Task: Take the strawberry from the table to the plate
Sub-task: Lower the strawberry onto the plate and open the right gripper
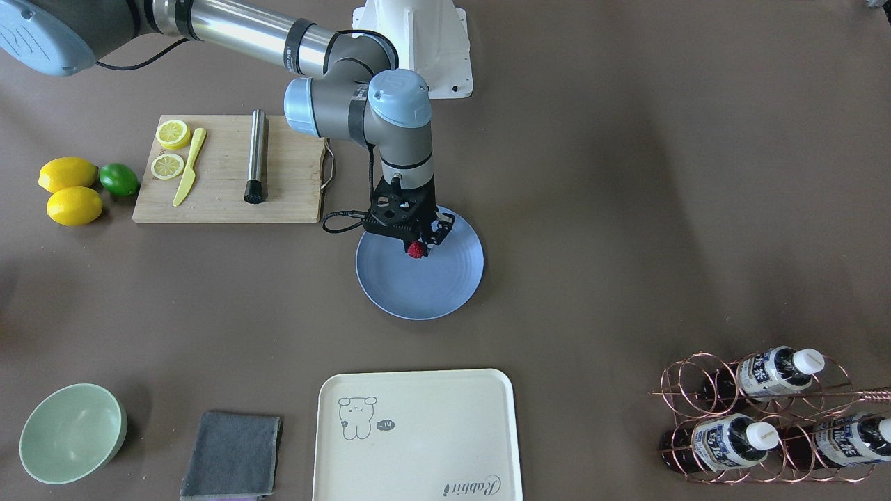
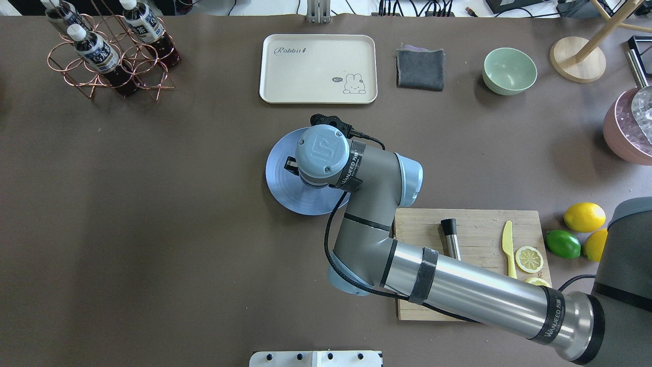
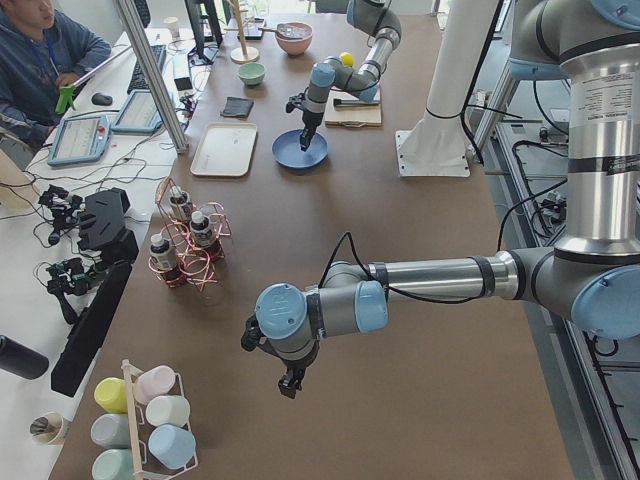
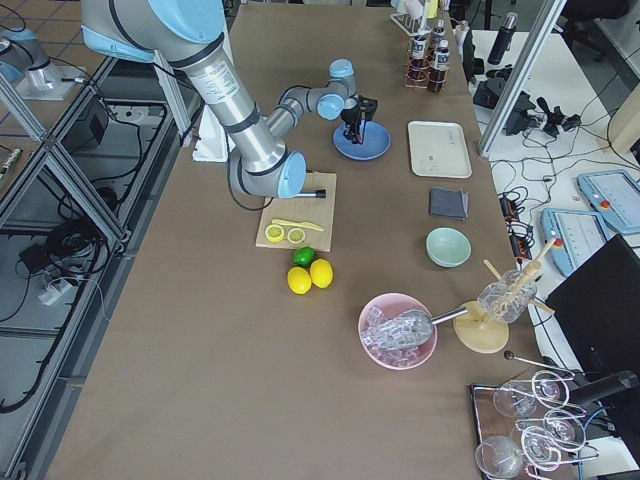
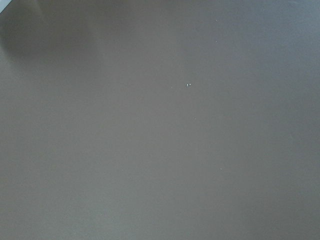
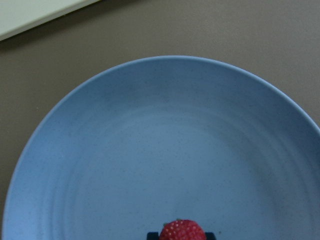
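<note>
Strawberry point(image 6: 182, 230) pinched in right claw point(image 1: 416, 247) over plate point(image 1: 445, 278) (overhead view hides it)

Grey-brown table point(image 1: 626, 209) — plate point(image 1: 445, 292), cutting board point(image 1: 223, 198), tray point(image 1: 431, 431), bowl point(image 1: 69, 435), cloth point(image 1: 232, 454), lemons point(image 1: 74, 206)

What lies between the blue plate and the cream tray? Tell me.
Nothing but bare table separates the plate from the cream tray; the front-facing view shows it best.
</note>
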Robot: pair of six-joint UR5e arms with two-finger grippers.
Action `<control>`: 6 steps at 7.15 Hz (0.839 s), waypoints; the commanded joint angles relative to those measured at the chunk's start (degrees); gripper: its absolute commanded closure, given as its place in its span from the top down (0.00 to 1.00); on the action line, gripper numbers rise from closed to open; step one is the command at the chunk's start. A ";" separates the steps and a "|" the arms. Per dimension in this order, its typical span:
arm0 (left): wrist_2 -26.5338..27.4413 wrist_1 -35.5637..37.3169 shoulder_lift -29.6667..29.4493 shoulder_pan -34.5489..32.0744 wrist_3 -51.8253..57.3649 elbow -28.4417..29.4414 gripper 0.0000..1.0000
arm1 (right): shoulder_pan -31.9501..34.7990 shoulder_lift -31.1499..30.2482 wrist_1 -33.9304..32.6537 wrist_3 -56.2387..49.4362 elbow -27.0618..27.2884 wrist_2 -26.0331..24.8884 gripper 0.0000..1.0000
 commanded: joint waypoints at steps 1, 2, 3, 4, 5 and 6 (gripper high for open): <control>0.03 0.00 0.00 0.00 0.00 0.21 0.99 | -0.06 1.01 0.22 -0.04 -1.25 -1.43 0.00; -0.06 0.00 -0.09 0.00 0.00 0.48 0.99 | 0.03 1.80 0.49 -0.04 -2.21 -1.70 0.00; 0.03 0.00 -0.09 0.00 0.00 0.65 0.99 | 0.03 1.90 0.40 -0.74 -2.83 -2.06 0.85; 0.03 0.00 -0.09 0.00 0.00 0.65 0.99 | 0.11 1.98 0.40 -0.83 -2.93 -2.15 0.99; 0.03 0.00 -0.09 0.00 0.00 0.65 0.99 | 0.72 2.16 0.40 -1.10 -2.40 -1.80 1.00; 0.03 0.00 -0.09 0.00 0.09 0.74 0.99 | 2.91 2.07 -0.21 -1.80 -1.79 0.64 1.00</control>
